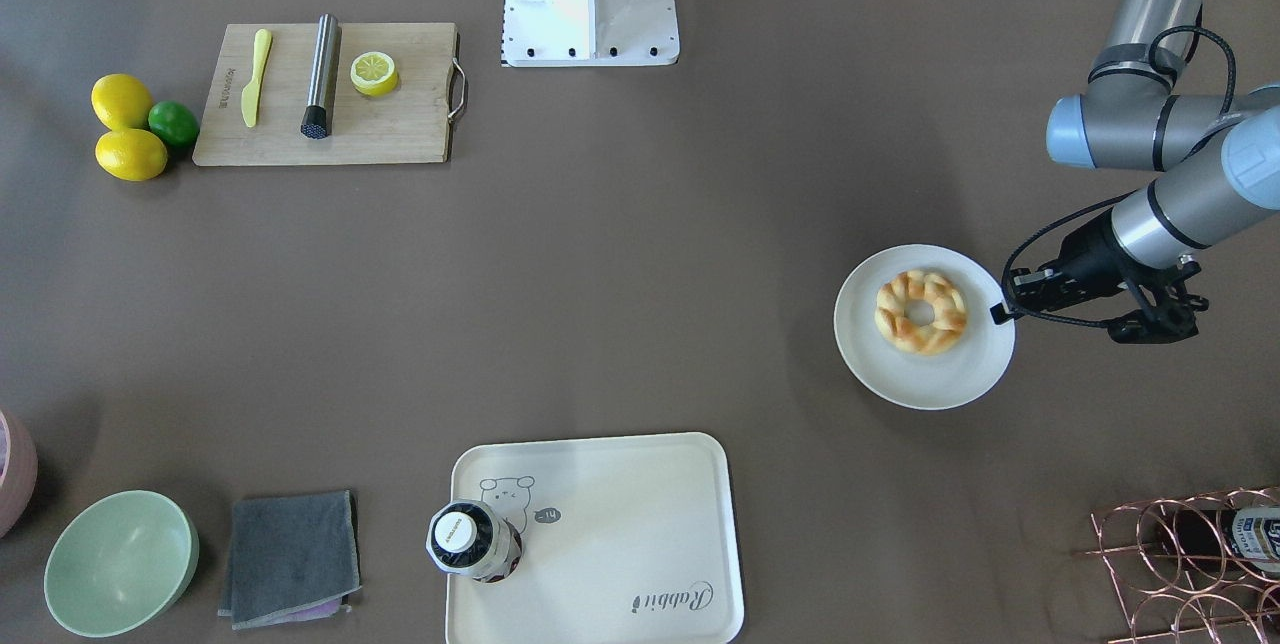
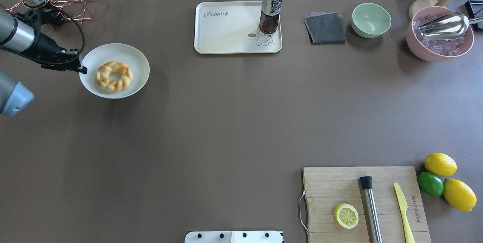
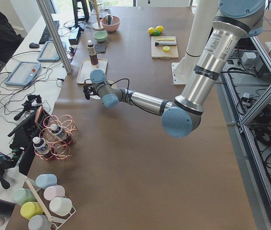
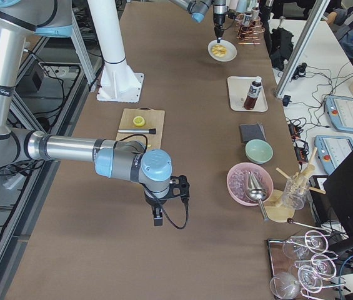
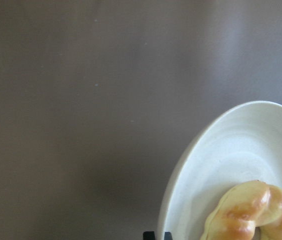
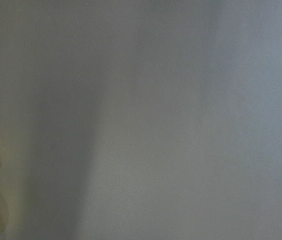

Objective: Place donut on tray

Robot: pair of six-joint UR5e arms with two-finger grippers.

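Front-facing view: the donut point(image 1: 921, 312) lies on a round white plate point(image 1: 925, 389), well apart from the tray point(image 1: 640, 514), which has a bottle point(image 1: 472, 541) on it. Overhead view: the left claw point(image 2: 81, 70) is at the plate's edge, and its fingers look pinched together. I think the step is the carry. Next it must bring the plate with the donut to the tray. Right side view: the right claw point(image 4: 157, 215) hangs far off, and I cannot tell if it is open or closed.
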